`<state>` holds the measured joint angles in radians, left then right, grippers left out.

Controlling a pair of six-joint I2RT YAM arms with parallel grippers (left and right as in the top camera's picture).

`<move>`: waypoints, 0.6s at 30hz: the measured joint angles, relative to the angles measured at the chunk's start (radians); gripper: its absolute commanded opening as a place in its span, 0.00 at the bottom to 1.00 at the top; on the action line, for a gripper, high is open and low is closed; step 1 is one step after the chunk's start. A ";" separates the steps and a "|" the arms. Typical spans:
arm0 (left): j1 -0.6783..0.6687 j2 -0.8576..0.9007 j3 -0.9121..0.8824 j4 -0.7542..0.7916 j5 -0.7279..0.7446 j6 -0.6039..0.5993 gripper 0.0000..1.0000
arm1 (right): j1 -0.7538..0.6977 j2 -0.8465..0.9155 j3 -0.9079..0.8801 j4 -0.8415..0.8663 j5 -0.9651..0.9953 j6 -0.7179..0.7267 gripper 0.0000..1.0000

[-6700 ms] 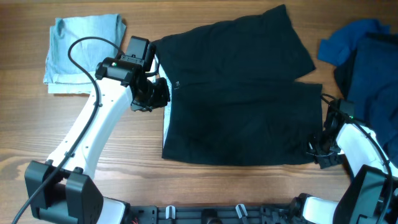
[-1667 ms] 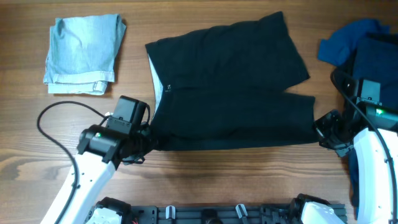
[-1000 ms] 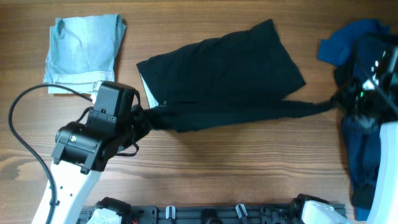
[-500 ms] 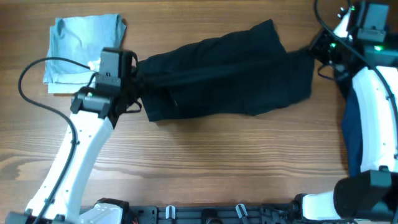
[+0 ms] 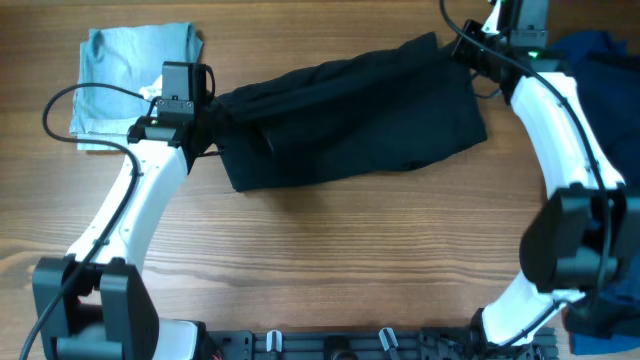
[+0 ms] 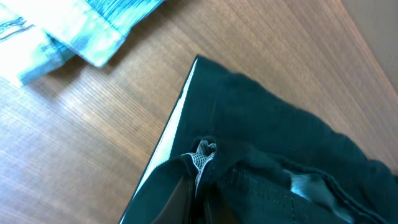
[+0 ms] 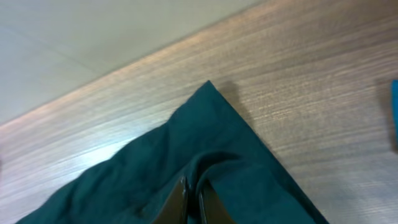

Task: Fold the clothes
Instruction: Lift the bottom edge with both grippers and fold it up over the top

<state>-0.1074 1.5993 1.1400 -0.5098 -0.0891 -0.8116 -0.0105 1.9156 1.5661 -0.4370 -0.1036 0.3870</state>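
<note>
The black shorts (image 5: 350, 115) lie folded lengthwise across the far middle of the table. My left gripper (image 5: 205, 118) is shut on their waistband end at the left; the whitish inner waistband shows in the left wrist view (image 6: 200, 160). My right gripper (image 5: 468, 48) is shut on the leg-hem corner at the far right; the right wrist view shows black cloth pinched between its fingers (image 7: 193, 193). A folded pale blue garment (image 5: 130, 85) lies at the far left. A dark blue garment (image 5: 600, 50) lies at the far right.
The pale blue garment's hem (image 6: 68, 31) lies just left of the shorts. Bare wood (image 5: 330, 260) covers the near half of the table. The table's far edge and a pale floor (image 7: 93, 37) lie just beyond my right gripper.
Both grippers have carried the near edge of the shorts away from me and over the far half, folding them lengthwise. In the last half second both moved a little farther back and lower.
</note>
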 measured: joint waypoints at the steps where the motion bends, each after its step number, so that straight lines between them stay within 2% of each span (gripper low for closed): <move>1: 0.000 0.011 0.000 0.018 0.000 0.000 0.05 | 0.000 0.026 0.000 0.023 0.000 0.000 0.05; 10: 0.003 0.137 0.000 0.154 -0.019 0.003 0.05 | 0.000 0.158 0.000 0.096 0.007 0.000 0.04; 14: 0.003 0.201 0.000 0.221 -0.027 0.007 0.11 | 0.002 0.179 0.000 0.156 0.006 0.000 0.09; 15: 0.003 0.212 0.000 0.234 -0.031 0.007 0.18 | 0.002 0.185 0.000 0.172 0.007 0.000 0.11; 17: 0.007 0.241 0.000 0.266 -0.054 0.009 0.41 | 0.002 0.196 0.001 0.209 0.017 0.000 0.25; 18: 0.011 0.251 0.000 0.275 -0.062 0.013 0.53 | 0.002 0.203 0.001 0.225 0.023 -0.003 0.29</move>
<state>-0.0967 1.8500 1.1400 -0.2344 -0.1513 -0.7990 -0.0082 2.1181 1.5673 -0.2123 -0.0807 0.3840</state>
